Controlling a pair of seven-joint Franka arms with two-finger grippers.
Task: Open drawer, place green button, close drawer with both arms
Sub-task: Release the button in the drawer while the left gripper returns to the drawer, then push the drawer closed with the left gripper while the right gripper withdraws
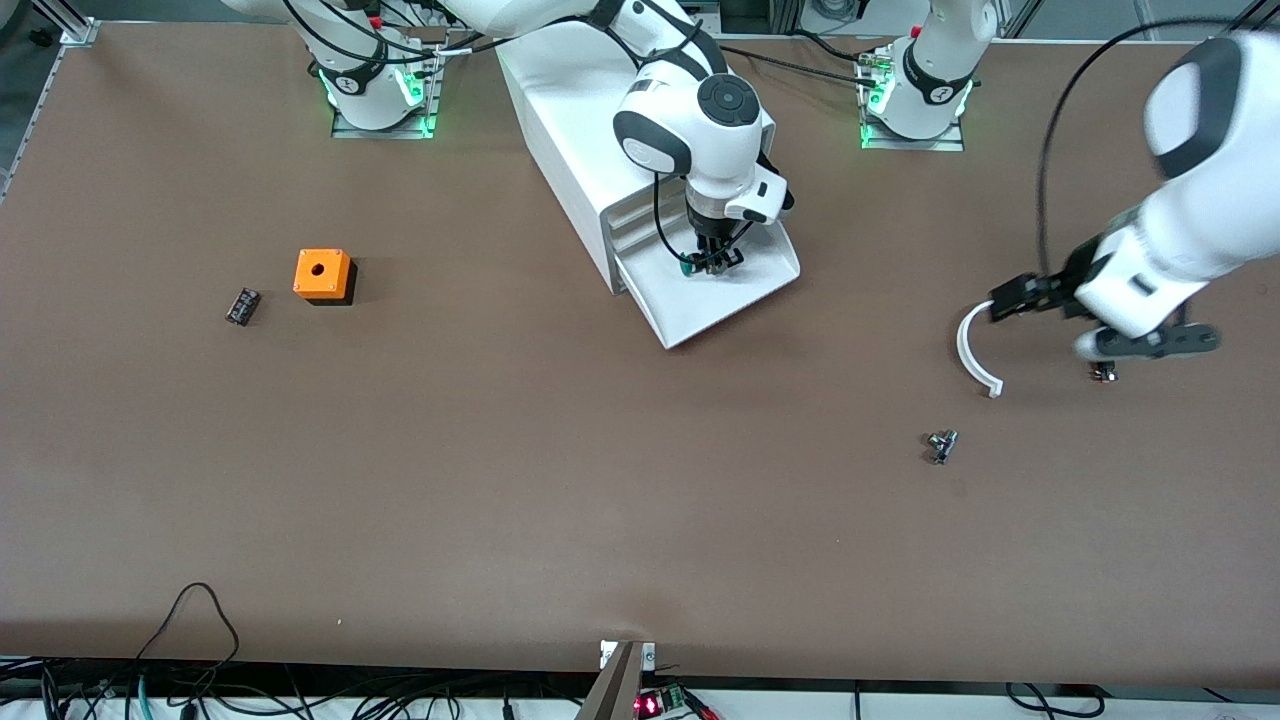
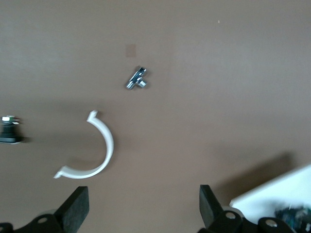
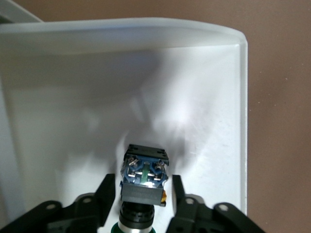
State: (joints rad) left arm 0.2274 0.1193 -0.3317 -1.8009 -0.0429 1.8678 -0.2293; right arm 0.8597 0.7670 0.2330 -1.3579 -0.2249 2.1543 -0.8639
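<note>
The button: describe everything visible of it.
The button is a small switch with a round green cap, a black collar and a black-and-blue body whose end carries shiny metal screw terminals. It looks like plastic. It lies inside the pulled-out lowest drawer of the white cabinet, on the drawer's floor as far as can be seen. The right gripper is around it, its fingers parted on either side of the body with slim gaps showing, so it looks released rather than clamped.

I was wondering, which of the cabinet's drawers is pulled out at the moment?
The lowest drawer; it juts out of the cabinet onto the table, while those above it sit flush. The button lies in it, between the right gripper's parted fingers.
</note>
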